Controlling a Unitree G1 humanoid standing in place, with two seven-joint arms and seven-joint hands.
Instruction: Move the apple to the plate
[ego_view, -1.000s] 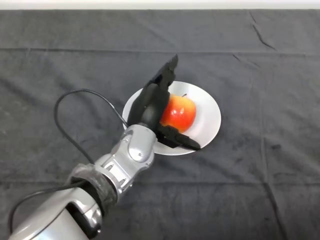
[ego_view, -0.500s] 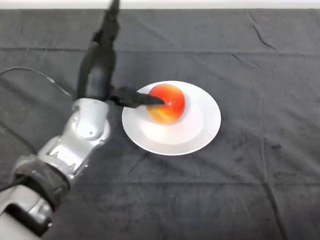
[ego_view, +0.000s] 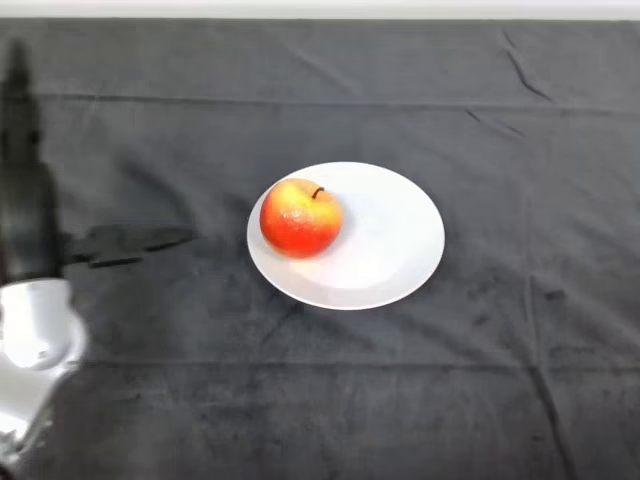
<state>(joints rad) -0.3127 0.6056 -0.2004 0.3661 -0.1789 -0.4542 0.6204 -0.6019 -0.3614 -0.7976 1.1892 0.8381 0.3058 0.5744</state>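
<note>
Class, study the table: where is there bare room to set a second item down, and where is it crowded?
Bare cloth lies right of the plate to the table's right edge, behind it to the far edge, and in front to the near edge. The plate's right half is also free; the apple fills its left side. The left hand, fingers straight, crowds the left edge.

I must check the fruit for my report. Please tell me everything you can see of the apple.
The apple is round, red with yellow-orange patches, and its skin looks smooth and slightly shiny. A short dark stem points up and to the right. It looks whole and sits on the left part of the white plate, close to the rim. Only the plate touches it.
</note>
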